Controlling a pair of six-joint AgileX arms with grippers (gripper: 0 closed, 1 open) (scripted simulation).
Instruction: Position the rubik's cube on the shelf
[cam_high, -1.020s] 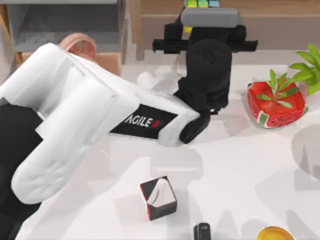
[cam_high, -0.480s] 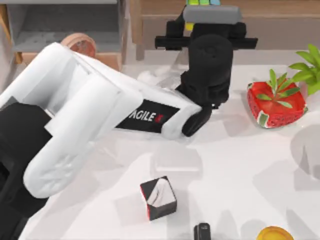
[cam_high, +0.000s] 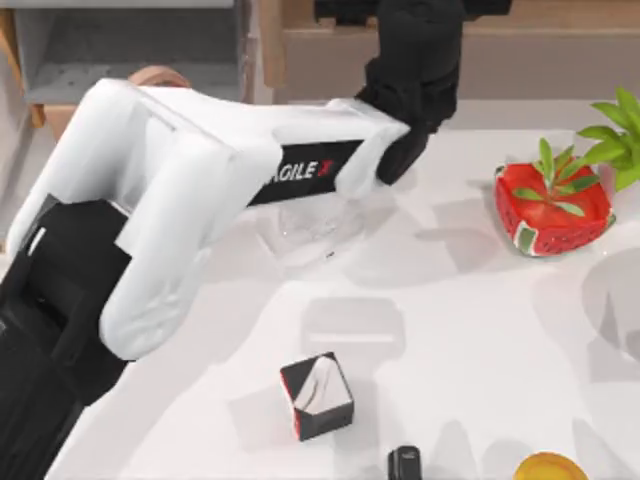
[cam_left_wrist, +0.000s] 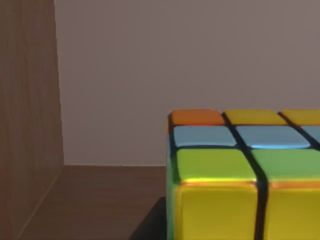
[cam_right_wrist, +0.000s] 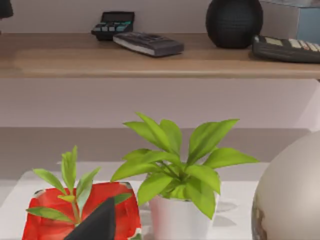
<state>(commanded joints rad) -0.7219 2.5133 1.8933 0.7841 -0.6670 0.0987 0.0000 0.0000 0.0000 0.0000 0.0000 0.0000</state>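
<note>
The fingers of my left gripper are out of my sight, so I cannot tell whether they pinch the rubik's cube (cam_left_wrist: 240, 175) or stand spread beside it. I cannot tell for the right gripper either.

Near me, at 6 o'clock on the desk (cam_high: 450, 330), sits a black box (cam_high: 317, 396) with a white top, well apart from the work. My left arm (cam_high: 200, 180) stretches from 8 o'clock across the desk toward 12, and its dark wrist (cam_high: 415, 55) reaches in over the shelf (cam_high: 560, 60). At 3 o'clock a red strawberry dish (cam_high: 552, 208) lies near a leafy plant (cam_right_wrist: 175, 165). My right arm is parked on that side, facing the plant.

Farthest off, at 12 o'clock, the left wrist view puts the cube inside the shelf bay, over its wooden floor (cam_left_wrist: 100, 200), near the side wall and short of the grey-brown back panel. I cannot tell if it is touching the floor or hanging just above it.

I judge the cube to be light, rigid and glossy, so it may slide under a loose pinch. It is not fragile, though its layers can twist. I'd hold it on two opposite flat faces, centred on the middle row and square to the grid, never on edges or corners.
</note>
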